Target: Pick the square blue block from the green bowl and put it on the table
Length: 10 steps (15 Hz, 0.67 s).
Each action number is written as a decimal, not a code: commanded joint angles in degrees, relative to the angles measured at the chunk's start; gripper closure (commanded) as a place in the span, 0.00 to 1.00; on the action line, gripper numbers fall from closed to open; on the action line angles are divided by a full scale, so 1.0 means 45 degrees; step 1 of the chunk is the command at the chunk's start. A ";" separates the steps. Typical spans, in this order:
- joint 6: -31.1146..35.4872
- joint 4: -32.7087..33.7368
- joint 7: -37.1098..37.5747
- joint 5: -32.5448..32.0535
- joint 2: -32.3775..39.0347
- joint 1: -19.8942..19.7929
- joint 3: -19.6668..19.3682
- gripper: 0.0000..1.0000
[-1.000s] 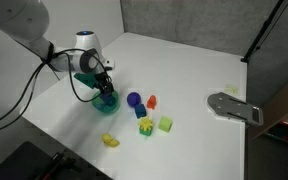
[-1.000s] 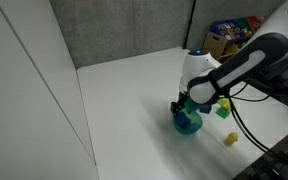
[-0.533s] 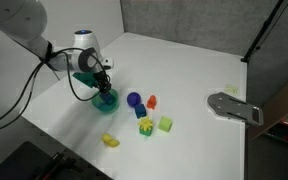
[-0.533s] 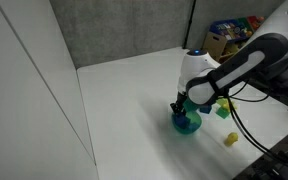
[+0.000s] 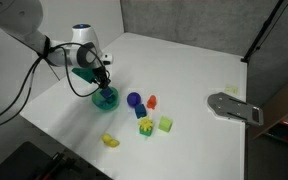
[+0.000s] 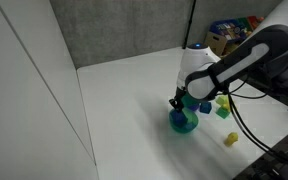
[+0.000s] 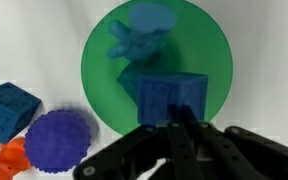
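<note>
The Robotiq gripper (image 7: 180, 122) comes in from the bottom edge of the wrist view. Its dark fingers (image 7: 164, 140) converge to a narrow point over the near edge of the square blue block (image 7: 172, 92). They are pinching the block.

The block shows against the inside of the green bowl (image 7: 209, 60), towards the lower side of it. Its faces carry a faint relief that is too blurred to read. Also in the bowl, nearer the far rim, lies a blue-teal toy figure (image 7: 136, 38).

Outside the bowl, on the white table (image 7: 269, 60), a second blue cube (image 7: 6, 110) sits at the left of the wrist view. Below it are a spiky violet ball (image 7: 56, 142) and an orange piece (image 7: 6, 162).

In both exterior views the gripper (image 5: 101, 84) (image 6: 180, 103) hangs right over the bowl (image 5: 107, 99) (image 6: 184, 123). The block can be made out in both of them.

Beyond the bowl in an exterior view, the small toys are scattered on the table (image 5: 184, 65): the violet ball (image 5: 134, 100), the orange piece (image 5: 152, 101), a lime-green cube (image 5: 166, 124), a yellow-green piece (image 5: 145, 126) and a yellow piece (image 5: 110, 141). A flat grey device (image 5: 234, 107) lies well apart from them, near the table's edge.
</note>
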 commanded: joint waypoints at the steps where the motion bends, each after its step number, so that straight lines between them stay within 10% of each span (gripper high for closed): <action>1: -0.0415 -0.0148 0.0191 0.0181 -0.0826 0.0000 -0.0125 0.96; 10: -0.1168 0.0842 0.0482 -0.0020 -0.1658 -0.0296 -0.0599 0.96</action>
